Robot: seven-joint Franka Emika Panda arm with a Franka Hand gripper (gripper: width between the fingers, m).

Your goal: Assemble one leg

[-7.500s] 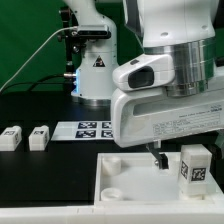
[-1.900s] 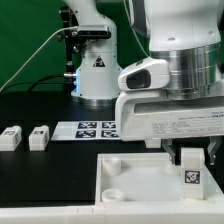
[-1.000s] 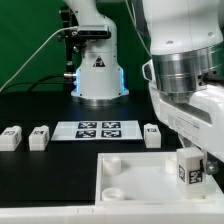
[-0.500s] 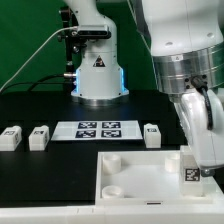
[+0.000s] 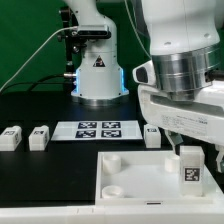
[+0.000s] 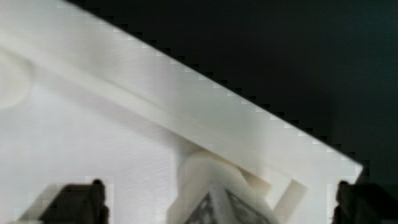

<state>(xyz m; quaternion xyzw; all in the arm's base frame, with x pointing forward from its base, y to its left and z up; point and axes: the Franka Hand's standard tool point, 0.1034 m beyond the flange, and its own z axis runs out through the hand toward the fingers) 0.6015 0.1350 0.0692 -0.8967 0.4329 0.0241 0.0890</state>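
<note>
Leg [image 5: 188, 167] is standing upright on the tray [image 5: 135, 177] at the table's front, toward the exterior view's right, tag facing the camera. The gripper [image 5: 192, 150] is sitting right over it, fingers [image 6: 75, 200] straddling the leg [image 6: 222, 195] in the wrist view; whether they are pressing on it I cannot tell. Half a second ago the hand was hanging edge-on; now it is showing its broad side. Three more legs [image 5: 11, 138] are resting beside the marker board [image 5: 93, 129].
</note>
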